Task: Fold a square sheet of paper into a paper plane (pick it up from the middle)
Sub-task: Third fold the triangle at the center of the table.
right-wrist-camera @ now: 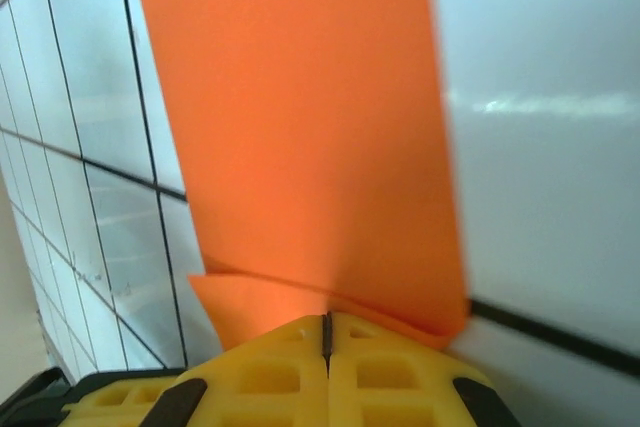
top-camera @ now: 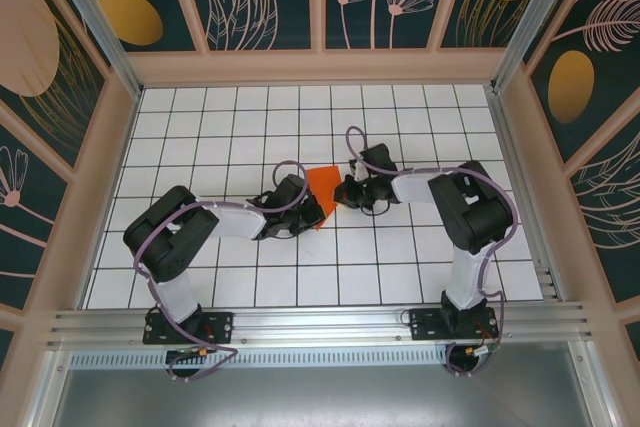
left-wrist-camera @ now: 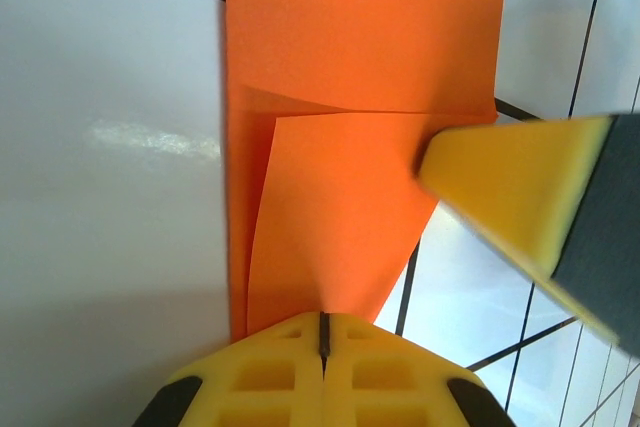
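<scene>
The square sheet of paper (top-camera: 322, 192) is bright orange and partly folded, and it sits between the two grippers at mid-table. In the left wrist view the paper (left-wrist-camera: 360, 67) shows a folded flap with a crease across it. It narrows into the seam of my left gripper (left-wrist-camera: 323, 319), whose jaws are pressed together on its near end. A yellow finger (left-wrist-camera: 510, 197) of the right gripper touches the paper's right edge. In the right wrist view the paper (right-wrist-camera: 310, 127) runs away from my right gripper (right-wrist-camera: 326, 319), shut on its folded edge. From above, the left gripper (top-camera: 303, 212) and right gripper (top-camera: 346, 191) flank the paper.
The white gridded table (top-camera: 250, 117) is boxed in by beige-framed dark floral panels (top-camera: 320, 67) at the back and sides. An aluminium rail (top-camera: 320, 322) carrying both arm bases runs along the near edge.
</scene>
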Controlling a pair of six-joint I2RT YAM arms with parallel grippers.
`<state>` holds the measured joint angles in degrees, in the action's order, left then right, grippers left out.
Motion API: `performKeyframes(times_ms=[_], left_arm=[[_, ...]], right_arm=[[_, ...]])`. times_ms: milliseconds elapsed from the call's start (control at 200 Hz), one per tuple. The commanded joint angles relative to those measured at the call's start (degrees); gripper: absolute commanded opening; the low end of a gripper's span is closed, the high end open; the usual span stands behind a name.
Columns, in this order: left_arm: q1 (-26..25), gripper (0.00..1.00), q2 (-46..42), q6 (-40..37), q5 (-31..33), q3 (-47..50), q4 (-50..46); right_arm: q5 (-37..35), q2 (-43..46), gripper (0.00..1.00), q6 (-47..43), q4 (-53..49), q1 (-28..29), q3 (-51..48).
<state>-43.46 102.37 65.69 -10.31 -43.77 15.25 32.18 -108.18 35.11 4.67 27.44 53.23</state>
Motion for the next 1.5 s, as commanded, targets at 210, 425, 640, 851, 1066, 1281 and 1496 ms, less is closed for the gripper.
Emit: performKeyframes(times_ms=[210, 425, 640, 851, 1066, 1281, 1496], left_arm=[[0.1, 0.0, 1.3, -0.5, 2.3, 2.6, -10.0], [0.2, 0.0, 1.4, -1.7, 2.0, 0.7, -9.1], [0.1, 0.0, 0.9, -2.8, 1.9, -0.2, -8.6], [0.2, 0.0, -0.5, -4.5, 1.5, -0.8, -7.6], [0.2, 0.03, -1.6, -11.7, -1.6, -5.5, -5.6], [0.2, 0.05, 1.5, -17.5, -2.3, -9.8, -5.9], [0.2, 0.02, 5.0, -18.3, -3.3, -10.6, -6.5]], right_arm=[[-8.4, 0.6, 0.04, -3.7, -4.7, -5.3, 4.8], [-3.6, 6.4, 0.04, -1.8, -2.0, -1.2, 0.0], [0.8, 2.8, 0.04, 0.4, 1.0, 1.7, -1.7], [3.1, -0.8, 0.04, -0.6, -0.3, 2.0, -0.6], [0.5, -2.2, 0.04, -3.0, -4.6, 1.5, 0.3], [0.2, -3.5, 0.04, -4.3, -6.2, 0.9, 1.2], [0.1, -4.1, 0.04, -4.4, -6.8, 0.5, 1.4]])
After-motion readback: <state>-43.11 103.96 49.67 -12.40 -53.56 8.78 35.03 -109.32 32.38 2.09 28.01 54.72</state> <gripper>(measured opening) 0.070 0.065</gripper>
